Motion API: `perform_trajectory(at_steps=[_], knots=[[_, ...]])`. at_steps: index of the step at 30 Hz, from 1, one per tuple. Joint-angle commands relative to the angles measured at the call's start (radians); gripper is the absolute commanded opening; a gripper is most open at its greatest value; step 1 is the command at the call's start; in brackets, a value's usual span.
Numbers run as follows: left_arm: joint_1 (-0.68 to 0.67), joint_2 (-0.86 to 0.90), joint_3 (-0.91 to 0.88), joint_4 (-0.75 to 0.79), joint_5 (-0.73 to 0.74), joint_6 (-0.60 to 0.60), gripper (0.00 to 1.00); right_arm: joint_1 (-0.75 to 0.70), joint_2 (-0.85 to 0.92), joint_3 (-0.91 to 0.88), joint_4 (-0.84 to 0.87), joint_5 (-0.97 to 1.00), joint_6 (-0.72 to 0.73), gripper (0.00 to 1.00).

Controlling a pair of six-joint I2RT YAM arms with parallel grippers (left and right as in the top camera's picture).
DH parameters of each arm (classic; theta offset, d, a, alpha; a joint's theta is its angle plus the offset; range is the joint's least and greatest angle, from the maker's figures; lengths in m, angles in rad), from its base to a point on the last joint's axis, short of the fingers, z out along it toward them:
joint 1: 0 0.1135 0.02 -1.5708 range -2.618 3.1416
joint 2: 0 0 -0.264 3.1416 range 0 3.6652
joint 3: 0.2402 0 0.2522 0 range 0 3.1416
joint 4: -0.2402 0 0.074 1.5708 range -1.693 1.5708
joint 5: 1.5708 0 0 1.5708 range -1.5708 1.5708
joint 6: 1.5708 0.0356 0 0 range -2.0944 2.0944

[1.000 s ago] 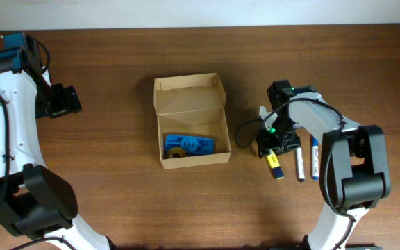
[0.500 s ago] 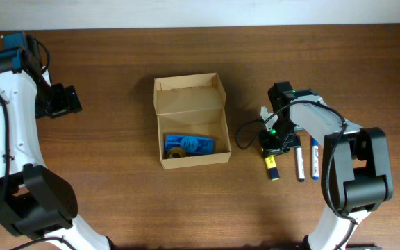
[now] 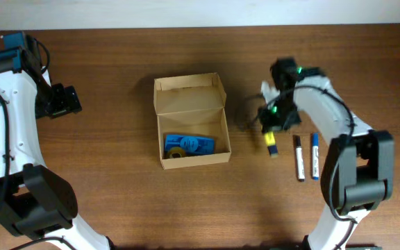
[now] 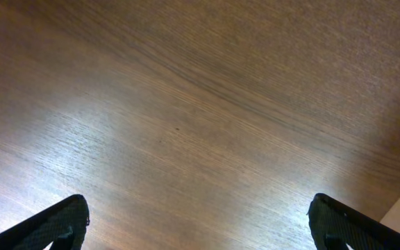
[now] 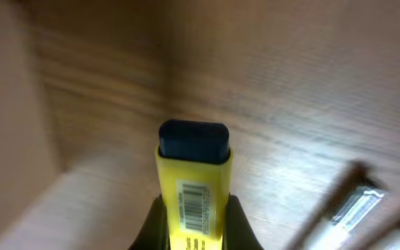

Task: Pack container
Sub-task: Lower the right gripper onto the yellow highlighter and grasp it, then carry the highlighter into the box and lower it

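Right tool (image 3: 273, 130) with highlighter (image 3: 272, 145), now aloft

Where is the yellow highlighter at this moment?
In the overhead view, the yellow highlighter is clamped in the right gripper, right of centre, between the open cardboard box and the white pen lying on the wood.

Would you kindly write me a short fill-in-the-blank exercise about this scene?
1. The right gripper is shut on a ____ highlighter.
2. The container has its flap lid ____.
3. Inside it lies a flat ____ case.
4. Right of the highlighter, ____ pens lie on the table.
Missing words: yellow; open; blue; two.
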Motion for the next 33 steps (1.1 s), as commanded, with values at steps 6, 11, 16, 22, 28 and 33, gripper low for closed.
perform_trajectory(at_steps=[6, 11, 16, 22, 28, 33], knots=[[0.002, -0.013, -0.005, 0.000, 0.003, 0.016, 1.00, 0.030, -0.024, 0.541, -0.203, 0.016, -0.129, 0.04], [0.002, -0.013, -0.005, 0.000, 0.003, 0.016, 1.00, 0.135, -0.024, 0.800, -0.306, -0.003, -0.377, 0.04], [0.002, -0.013, -0.005, 0.000, 0.003, 0.016, 1.00, 0.291, -0.024, 0.864, -0.358, -0.007, -0.592, 0.04], [0.002, -0.013, -0.005, 0.000, 0.003, 0.016, 1.00, 0.477, 0.021, 0.821, -0.407, 0.002, -0.799, 0.04], [0.002, -0.013, -0.005, 0.000, 0.003, 0.016, 1.00, 0.544, 0.118, 0.774, -0.404, -0.002, -0.861, 0.04], [0.002, -0.013, -0.005, 0.000, 0.003, 0.016, 1.00, 0.545, 0.227, 0.748, -0.404, -0.012, -0.883, 0.04]])
